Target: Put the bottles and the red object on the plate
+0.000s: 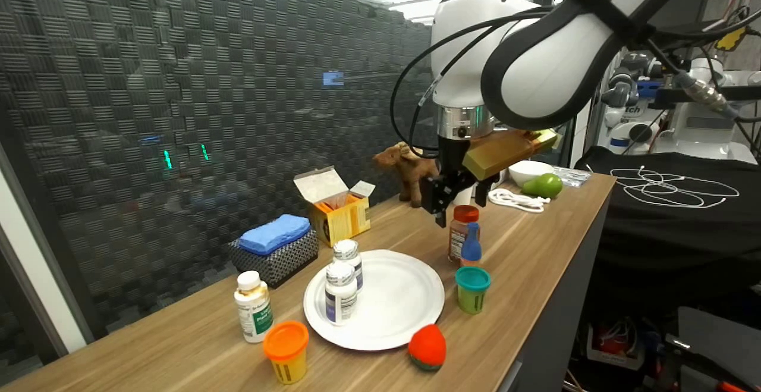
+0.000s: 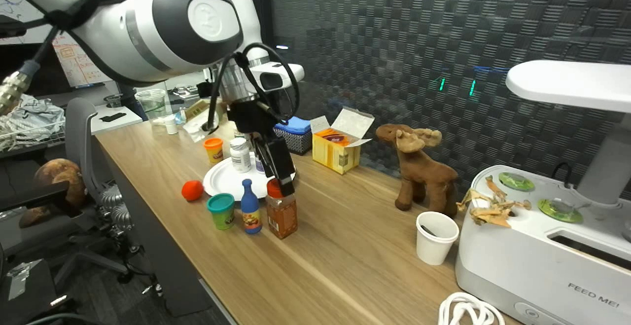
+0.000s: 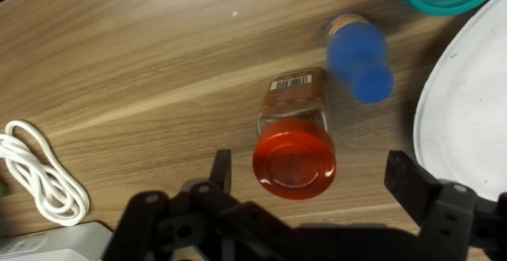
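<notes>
Black two-finger gripper [image 3: 311, 170] released, jaws apart; clear, square, red-lidded jar [image 3: 294, 142] shows between them in wrist view. Two white bottles [image 1: 340, 297] stand on round white plate [image 1: 404, 297].

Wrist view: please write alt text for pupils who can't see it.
A clear, squarish jar with a red lid stands on a wooden tabletop, seen between the jaws of an open black gripper. To the right are a slender blue bottle and part of a round white plate; at left, a looped white cord.
</notes>
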### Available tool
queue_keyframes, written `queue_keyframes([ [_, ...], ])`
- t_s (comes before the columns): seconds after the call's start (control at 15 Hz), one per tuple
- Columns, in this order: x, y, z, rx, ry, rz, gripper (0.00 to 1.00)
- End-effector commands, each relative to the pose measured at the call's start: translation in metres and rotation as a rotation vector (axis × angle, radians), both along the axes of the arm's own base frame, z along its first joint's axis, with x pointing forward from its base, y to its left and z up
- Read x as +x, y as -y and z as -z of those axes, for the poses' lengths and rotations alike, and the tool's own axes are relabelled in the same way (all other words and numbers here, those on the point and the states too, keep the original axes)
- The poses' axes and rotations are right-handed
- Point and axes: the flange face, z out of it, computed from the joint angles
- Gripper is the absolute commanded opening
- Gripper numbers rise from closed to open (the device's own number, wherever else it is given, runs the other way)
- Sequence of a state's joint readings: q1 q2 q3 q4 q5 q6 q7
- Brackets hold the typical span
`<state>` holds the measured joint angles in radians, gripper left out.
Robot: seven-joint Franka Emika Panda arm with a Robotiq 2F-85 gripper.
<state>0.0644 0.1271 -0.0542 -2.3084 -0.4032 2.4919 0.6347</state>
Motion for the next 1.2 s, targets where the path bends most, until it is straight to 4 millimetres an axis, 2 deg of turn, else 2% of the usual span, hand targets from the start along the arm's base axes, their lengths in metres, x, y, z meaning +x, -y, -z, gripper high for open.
queue_keyframes([
  [0.0, -0.002, 0.002, 0.003, -0.010, 0.026, 0.003, 0.75],
  [0.07, -0.002, 0.002, 0.004, -0.009, 0.029, 0.005, 0.73],
  [0.13, -0.001, 0.003, 0.004, -0.011, 0.029, 0.009, 0.66],
  [0.2, -0.001, 0.003, 0.003, -0.011, 0.026, 0.013, 0.56],
  [0.47, 0.001, 0.004, -0.014, -0.032, 0.048, 0.030, 0.27],
  [0.73, 0.012, -0.009, -0.047, -0.074, 0.110, 0.002, 0.25],
  [0.93, 0.013, -0.042, -0.070, -0.028, 0.147, -0.050, 0.25],
  [1.13, 0.009, -0.077, -0.075, 0.006, 0.168, -0.113, 0.25],
])
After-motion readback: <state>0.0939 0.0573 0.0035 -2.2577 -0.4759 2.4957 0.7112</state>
